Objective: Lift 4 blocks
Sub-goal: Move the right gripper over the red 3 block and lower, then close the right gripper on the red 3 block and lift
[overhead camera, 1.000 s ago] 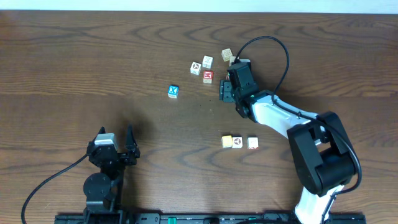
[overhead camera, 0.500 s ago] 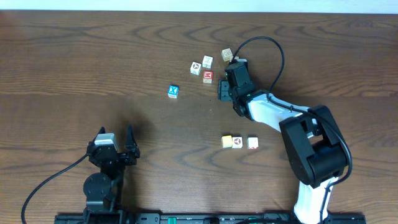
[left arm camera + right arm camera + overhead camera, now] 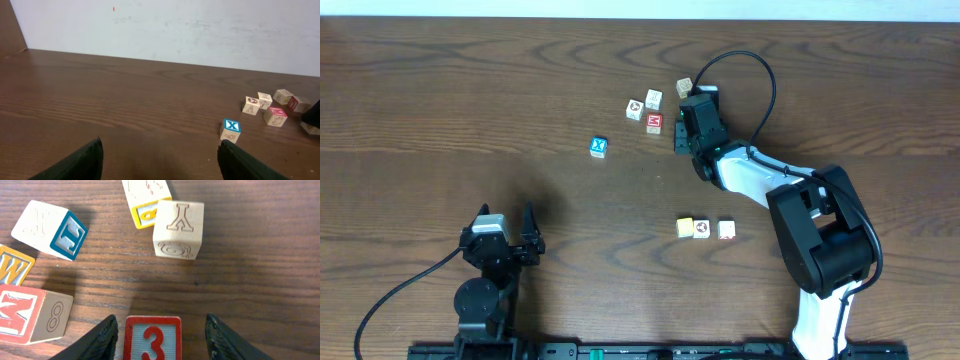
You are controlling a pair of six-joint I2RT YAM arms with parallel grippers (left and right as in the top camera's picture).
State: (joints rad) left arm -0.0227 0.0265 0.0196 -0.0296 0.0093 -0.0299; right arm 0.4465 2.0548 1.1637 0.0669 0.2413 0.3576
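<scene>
We see the right gripper (image 3: 161,324) half-wide, its fingers straddling the "3" block (image 3: 152,339) on the table (image 3: 260,255), a gap on each side. Three blocks (image 3: 702,229) lie in a row near the arm. The left gripper (image 3: 160,157) stands wide and empty.

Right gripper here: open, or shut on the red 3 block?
Open. The right gripper straddles the red 3 block; in the wrist view bare wood shows between each finger and the block.
</scene>
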